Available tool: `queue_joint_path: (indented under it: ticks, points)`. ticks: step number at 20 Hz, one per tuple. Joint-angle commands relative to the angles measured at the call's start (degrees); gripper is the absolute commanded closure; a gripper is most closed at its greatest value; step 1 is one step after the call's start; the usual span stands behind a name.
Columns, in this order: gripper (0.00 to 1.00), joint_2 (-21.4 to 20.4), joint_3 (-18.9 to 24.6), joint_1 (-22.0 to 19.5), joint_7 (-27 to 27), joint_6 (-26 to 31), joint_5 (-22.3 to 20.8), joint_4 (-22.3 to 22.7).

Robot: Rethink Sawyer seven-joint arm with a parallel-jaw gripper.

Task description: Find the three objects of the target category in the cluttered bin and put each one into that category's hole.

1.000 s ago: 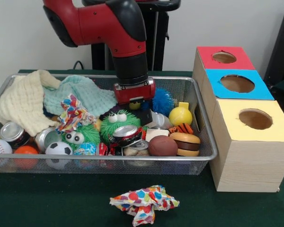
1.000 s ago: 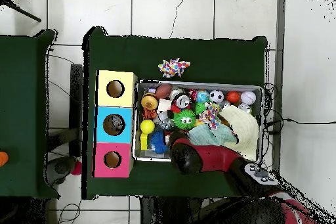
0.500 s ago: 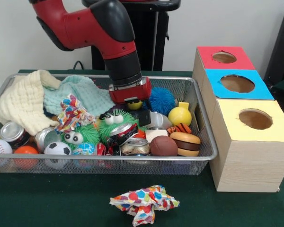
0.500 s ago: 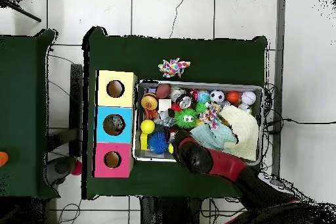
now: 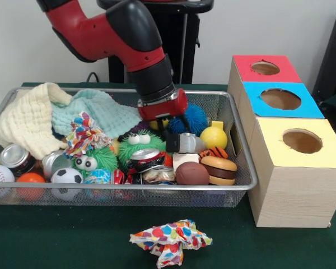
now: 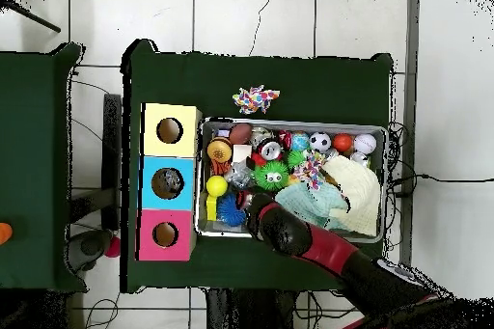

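The wire mesh bin (image 5: 129, 189) is full of toys, cans and cloths; in the overhead view its rim (image 6: 289, 123) lies right of the three boxes. The hole (image 5: 280, 99) is in the blue top of the middle box, also seen from above (image 6: 167, 183). My gripper (image 5: 169, 134) hangs tilted from the red wrist down into the bin's middle. It is between a blue spiky ball (image 5: 190, 117) and a green fuzzy toy (image 5: 140, 143), right against a clear plastic bottle. From above, the arm (image 6: 282, 229) hides it.
The red-topped box (image 5: 265, 68) and the yellow-topped box (image 5: 302, 141) flank the blue one. In the bin lie a yellow toy (image 5: 213, 136), a burger toy (image 5: 218, 170), a brown football (image 5: 192, 173), a soccer ball (image 5: 67, 176) and cream (image 5: 28, 117) and teal (image 5: 95, 112) cloths. A multicoloured cloth (image 5: 171, 240) lies before the bin.
The wrist has tilted and the gripper has shifted slightly right, toward the clear plastic bottle and the blue spiky ball. Some of the bin's contents look slightly moved.
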Motion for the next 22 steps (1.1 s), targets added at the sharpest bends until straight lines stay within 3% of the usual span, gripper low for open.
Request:
queue_joint_path:
  ticks: [1,5,16,22]
  points:
    - [0.0,6.66,6.05,-1.39,12.97,6.46,6.36,-0.41]
    - [0.0,7.84,6.84,-2.21,13.13,5.51,7.86,-0.04]
    - [0.0,6.3,6.21,-1.39,11.92,3.89,8.39,1.42]
    - [0.0,10.5,10.51,-4.05,11.51,3.43,7.89,0.87]
